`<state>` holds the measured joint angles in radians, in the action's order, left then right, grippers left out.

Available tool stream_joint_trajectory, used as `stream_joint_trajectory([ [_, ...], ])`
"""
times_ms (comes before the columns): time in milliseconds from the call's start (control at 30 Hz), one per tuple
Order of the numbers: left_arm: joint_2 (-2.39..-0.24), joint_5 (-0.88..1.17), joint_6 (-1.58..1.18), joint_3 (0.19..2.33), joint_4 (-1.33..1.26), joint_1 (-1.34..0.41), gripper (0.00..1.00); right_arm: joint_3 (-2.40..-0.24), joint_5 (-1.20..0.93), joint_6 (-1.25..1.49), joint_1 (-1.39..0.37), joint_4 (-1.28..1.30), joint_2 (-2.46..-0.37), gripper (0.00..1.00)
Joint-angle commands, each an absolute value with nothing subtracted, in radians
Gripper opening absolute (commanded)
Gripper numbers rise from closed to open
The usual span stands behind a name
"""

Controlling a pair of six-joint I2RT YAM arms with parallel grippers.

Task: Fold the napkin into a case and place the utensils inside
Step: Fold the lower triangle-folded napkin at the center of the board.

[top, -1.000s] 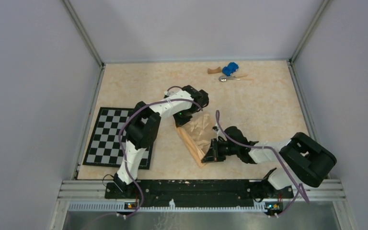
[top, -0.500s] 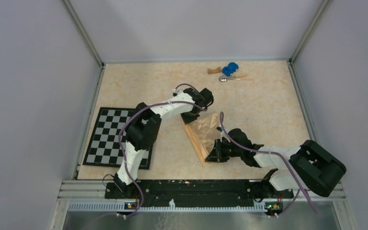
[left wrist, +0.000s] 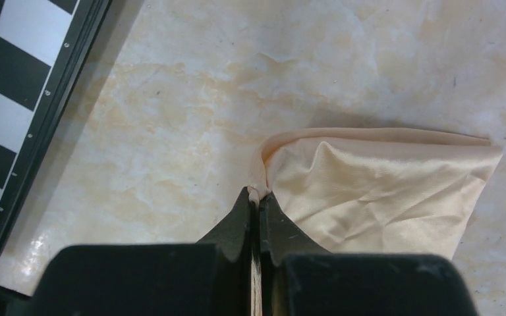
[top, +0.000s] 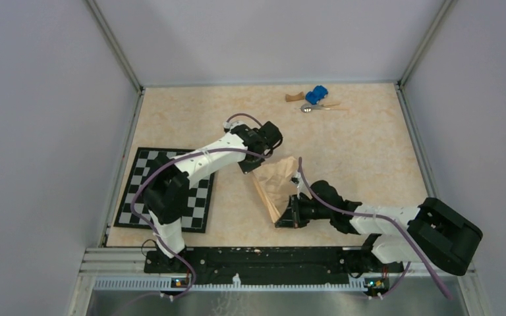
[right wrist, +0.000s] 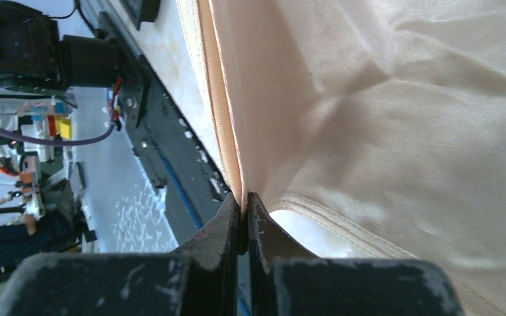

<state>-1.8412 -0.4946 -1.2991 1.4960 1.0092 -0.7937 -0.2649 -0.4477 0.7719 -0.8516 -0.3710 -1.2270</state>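
left gripper [left wrist: 258, 197]: jaws pressed together on a corner of the napkin [left wrist: 375, 191] | right gripper [right wrist: 244, 201]: pinching its opposite edge | napkin: mid-table, partly folded, right of the checkerboard mat [top: 138, 191] | spoon [top: 311, 108]: far edge | risk: the thin cloth may slip from either pinch if the arms pull apart, undoing the fold

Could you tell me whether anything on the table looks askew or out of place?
The napkin is crumpled and slanted mid-table, an end pinched in each arm's jaws, not yet a neat strip. The utensils sit at the far edge, beside a blue toy car and a wooden block.
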Motion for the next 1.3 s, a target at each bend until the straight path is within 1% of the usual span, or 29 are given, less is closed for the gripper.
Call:
stream_joint_trajectory([
  [0,-1.784,-0.595,-1.37,1.499,1.114,-0.772,0.0,-0.28,-0.494,0.841,-0.913,-0.423,-1.233,0.0],
  [100,-1.787,-0.607,-1.384,1.511,1.138,-0.772,0.0,-0.27,-0.507,0.868,-0.919,-0.455,-1.231,0.0],
  [200,-1.824,-0.568,-1.363,1.561,1.118,-0.772,0.0,-0.262,-0.497,0.871,-0.913,-0.445,-1.222,0.0],
  [400,-2.005,-0.52,-1.382,1.739,1.184,-0.778,0.0,-0.203,-0.532,0.9,-0.845,-0.485,-1.222,0.0],
  [567,-2.103,-0.524,-1.368,1.846,1.2,-0.796,0.0,-0.161,-0.539,0.899,-0.805,-0.507,-1.234,0.0],
  [733,-2.144,-0.521,-1.351,1.869,1.175,-0.8,0.0,-0.148,-0.538,0.873,-0.778,-0.499,-1.252,0.0],
  [867,-2.169,-0.512,-1.321,1.865,1.148,-0.8,0.0,-0.172,-0.508,0.829,-0.767,-0.418,-1.229,0.01],
  [933,-2.181,-0.506,-1.302,1.862,1.131,-0.8,0.0,-0.199,-0.481,0.791,-0.767,-0.342,-1.198,0.11],
  [1033,-2.192,-0.5,-1.282,1.861,1.117,-0.801,0.0,-0.233,-0.423,0.728,-0.767,-0.212,-1.1,0.37],
  [1067,-2.195,-0.495,-1.278,1.859,1.111,-0.8,0.0,-0.238,-0.398,0.701,-0.767,-0.187,-1.067,0.48],
  [1133,-2.199,-0.486,-1.268,1.858,1.1,-0.8,0.0,-0.25,-0.328,0.648,-0.767,-0.138,-1.001,0.62],
  [1200,-2.199,-0.483,-1.265,1.853,1.092,-0.8,0.0,-0.262,-0.26,0.613,-0.767,-0.113,-0.962,0.7],
  [1267,-2.196,-0.48,-1.258,1.844,1.083,-0.799,0.0,-0.28,-0.238,0.577,-0.768,-0.107,-0.952,0.73],
])
